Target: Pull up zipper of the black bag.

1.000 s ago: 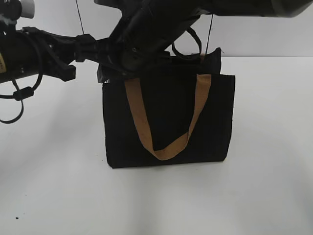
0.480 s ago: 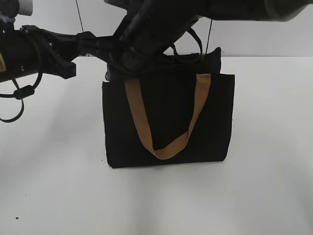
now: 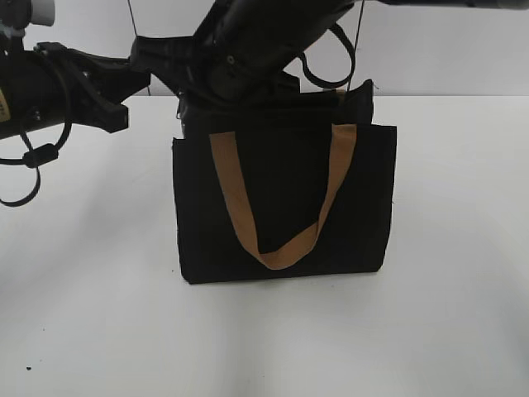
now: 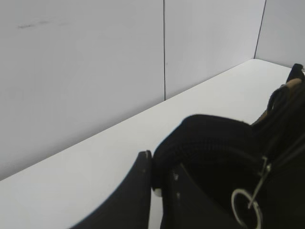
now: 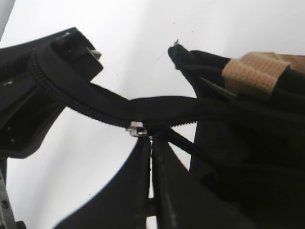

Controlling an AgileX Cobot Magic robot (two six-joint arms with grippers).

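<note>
Black zipper [image 5: 95, 107] end, upper left, is pinched by the left gripper [image 4: 159, 183] for tension; right gripper [image 5: 151, 143] fingers clamp its pull.

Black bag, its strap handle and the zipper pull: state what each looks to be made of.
Black bag: matte woven fabric, likely canvas or nylon; it sags and creases without shine.
Strap handle: tan webbing; the right wrist view shows a coarse ribbed weave.
Zipper pull: bright silvery metal, probably steel; its ring glints. The zipper slider looks metallic too, on a black toothed tape.
</note>
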